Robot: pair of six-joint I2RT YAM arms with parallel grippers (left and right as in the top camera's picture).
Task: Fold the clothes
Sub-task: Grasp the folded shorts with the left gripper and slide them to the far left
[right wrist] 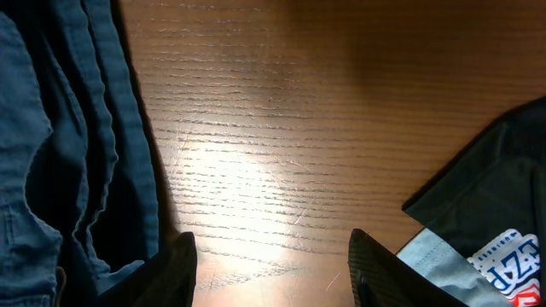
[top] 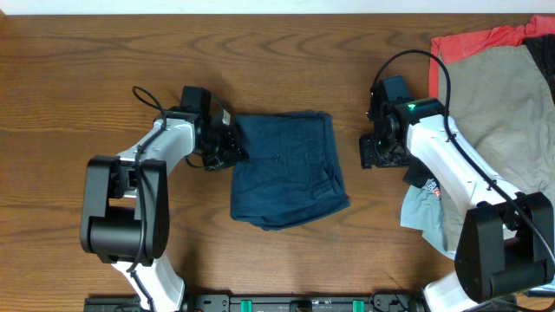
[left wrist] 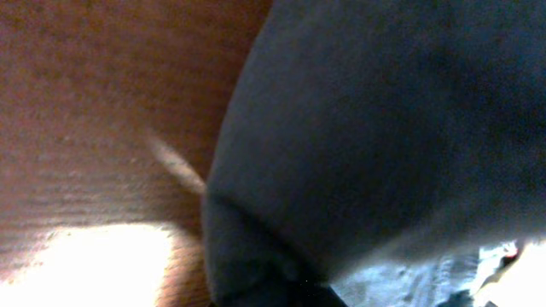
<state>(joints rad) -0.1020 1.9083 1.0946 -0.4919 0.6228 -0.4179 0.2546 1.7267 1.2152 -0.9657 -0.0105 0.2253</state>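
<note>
- Overhead, nearest the arm bases, a pale blue printed garment lies crumpled on the wooden table, partly under the right arm. The right wrist view catches its red-and-blue print in the lower right corner.
- Next out, the navy shorts lie mid-table between the two arms as a compact, roughly rectangular bundle with a rumpled near edge.
- The left gripper touches the shorts' left edge near the far corner. Its wrist view is blurred and mostly filled with dark cloth, so I cannot tell whether it pinches anything.
- The right gripper sits near the shorts' right side but apart from them. In its wrist view the jaws stand wide over bare wood, holding nothing.
- Farther right, a khaki-grey garment spreads to the table's edge.
- At the far corner, a red garment shows along its rim.
</note>
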